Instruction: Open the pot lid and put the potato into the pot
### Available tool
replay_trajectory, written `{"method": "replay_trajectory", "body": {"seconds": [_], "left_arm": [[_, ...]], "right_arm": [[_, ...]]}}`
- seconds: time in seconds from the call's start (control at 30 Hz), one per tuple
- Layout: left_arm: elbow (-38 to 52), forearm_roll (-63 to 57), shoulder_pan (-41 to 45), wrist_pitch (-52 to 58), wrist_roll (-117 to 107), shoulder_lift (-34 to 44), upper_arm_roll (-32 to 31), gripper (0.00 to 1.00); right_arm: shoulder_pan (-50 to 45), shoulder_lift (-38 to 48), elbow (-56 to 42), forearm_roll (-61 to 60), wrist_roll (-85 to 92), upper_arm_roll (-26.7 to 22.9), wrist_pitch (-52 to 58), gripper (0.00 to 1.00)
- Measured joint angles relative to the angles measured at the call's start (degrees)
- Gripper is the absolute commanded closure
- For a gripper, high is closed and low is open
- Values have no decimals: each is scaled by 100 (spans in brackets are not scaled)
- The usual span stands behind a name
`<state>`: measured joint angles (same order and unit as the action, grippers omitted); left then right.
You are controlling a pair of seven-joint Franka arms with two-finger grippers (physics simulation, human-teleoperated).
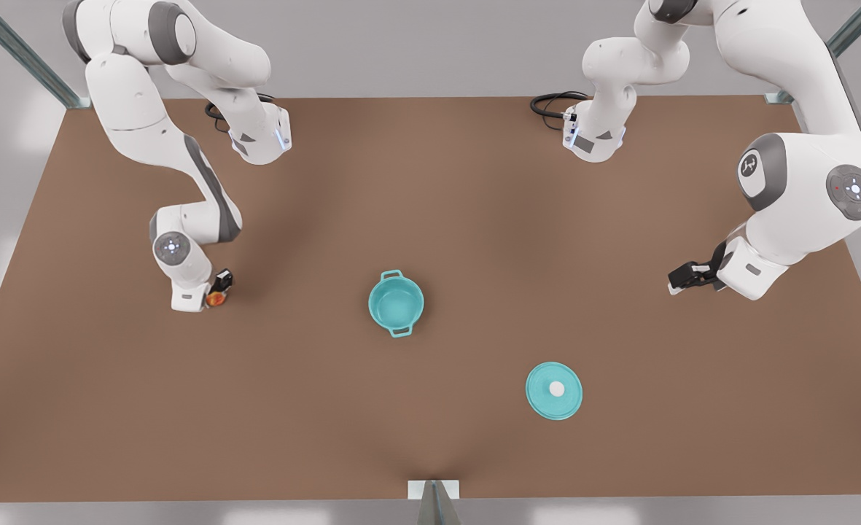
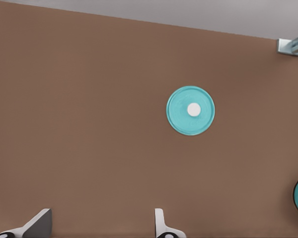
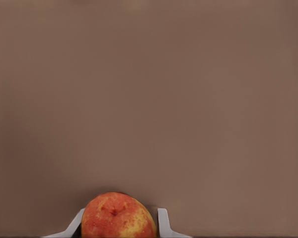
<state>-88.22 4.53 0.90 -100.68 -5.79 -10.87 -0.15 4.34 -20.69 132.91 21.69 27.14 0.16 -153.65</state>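
Potato (image 3: 118,216) sits between my right gripper's (image 1: 219,289) fingers, which are closed on its sides, low over the table (image 1: 430,182) at the front view's left. So the pick looks done. Next out, the pot (image 1: 396,303) stands open mid-table, nothing inside. Its pot lid (image 1: 554,390) lies flat on the table, well apart from it. Farthest over, my left gripper (image 1: 682,279) waits at the front view's right, fingers spread and empty. What I have left is carrying and dropping.
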Motion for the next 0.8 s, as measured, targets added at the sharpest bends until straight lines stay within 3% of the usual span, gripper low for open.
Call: {"method": "replay_trajectory", "body": {"seconds": [0.2, 0.43, 0.57, 0.8], "left_arm": [[-3, 6, -8, 32, 87, 0, 14, 0], [-3, 9, -48, 52, 161, 0, 20, 0], [-4, 10, -47, 62, 188, 0, 24, 0], [-20, 17, -81, 70, 222, -2, 19, 0]], "right_arm": [[5, 783, -102, -64, 45, 426, 600, 46], [-9, 973, -1335, -906, -13, 1911, 1944, 46], [-316, 703, -1968, -1067, -260, 2493, 2502, 46], [-1577, -509, -3579, -1131, -1082, 2566, 2940, 46]]}}
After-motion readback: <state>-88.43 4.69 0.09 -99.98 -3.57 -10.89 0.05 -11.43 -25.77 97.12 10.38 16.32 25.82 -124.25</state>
